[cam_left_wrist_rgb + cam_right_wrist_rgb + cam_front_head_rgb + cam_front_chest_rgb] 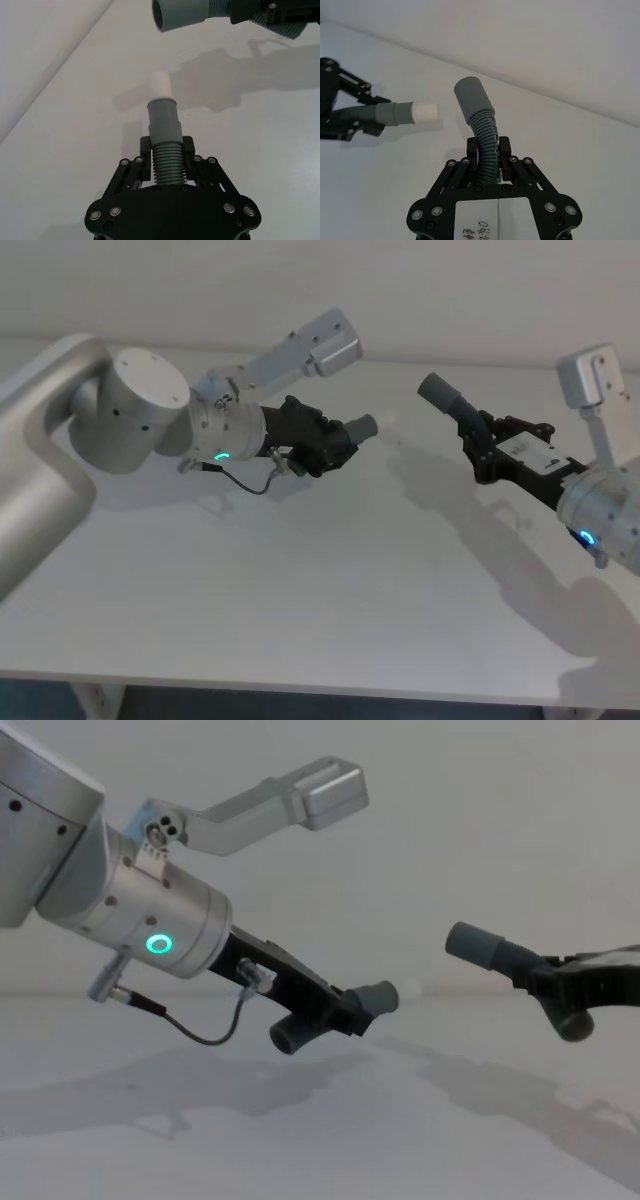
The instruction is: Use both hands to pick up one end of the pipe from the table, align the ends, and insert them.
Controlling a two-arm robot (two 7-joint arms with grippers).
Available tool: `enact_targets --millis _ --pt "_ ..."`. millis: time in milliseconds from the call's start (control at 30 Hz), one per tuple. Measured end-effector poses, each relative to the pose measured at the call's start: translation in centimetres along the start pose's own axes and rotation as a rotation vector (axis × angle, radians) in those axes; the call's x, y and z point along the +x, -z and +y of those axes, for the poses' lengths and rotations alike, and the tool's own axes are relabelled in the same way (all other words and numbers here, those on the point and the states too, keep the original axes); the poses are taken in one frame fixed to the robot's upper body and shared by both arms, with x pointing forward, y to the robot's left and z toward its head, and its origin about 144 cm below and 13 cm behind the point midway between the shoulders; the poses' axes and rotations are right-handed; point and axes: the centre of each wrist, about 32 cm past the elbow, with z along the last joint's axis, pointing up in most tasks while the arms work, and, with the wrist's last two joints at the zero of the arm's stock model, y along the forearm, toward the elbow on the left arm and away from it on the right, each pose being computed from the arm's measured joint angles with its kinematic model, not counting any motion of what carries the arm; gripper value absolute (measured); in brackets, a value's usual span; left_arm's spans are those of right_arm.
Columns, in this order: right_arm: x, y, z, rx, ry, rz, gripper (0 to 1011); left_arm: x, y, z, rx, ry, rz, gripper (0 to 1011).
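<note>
Head view: lifted clear of the table (300, 620), with the short piece (365, 426) clamped in the left gripper (340, 441) and the longer piece (440, 393) in the right gripper (478, 436), well apart. Left wrist: pinching the ribs, pale tip (161, 84) forward, off-axis to the other collar (182, 14) (aligning seemingly unfinished). Right wrist: gripping the ribs, collar tilted up. Chest: reaching inward above the table; insertion left.

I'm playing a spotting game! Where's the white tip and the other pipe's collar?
white tip (161, 84), left wrist view, its side.
other pipe's collar (472, 97), right wrist view, its outer wall.
</note>
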Motion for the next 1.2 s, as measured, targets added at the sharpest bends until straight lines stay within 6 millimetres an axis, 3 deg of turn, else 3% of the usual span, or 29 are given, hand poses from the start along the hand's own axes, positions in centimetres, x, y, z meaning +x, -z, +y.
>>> enact_targets --millis 800,1200 --pt "5.3 1.6 -3.3 0.011 -0.351 -0.162 244 3.0 -0.2 2.9 0.019 0.161 -0.123 354" --pt "6.2 1.7 -3.8 -0.001 -0.413 -0.186 244 3.5 -0.4 3.1 -0.003 0.267 -0.148 354"
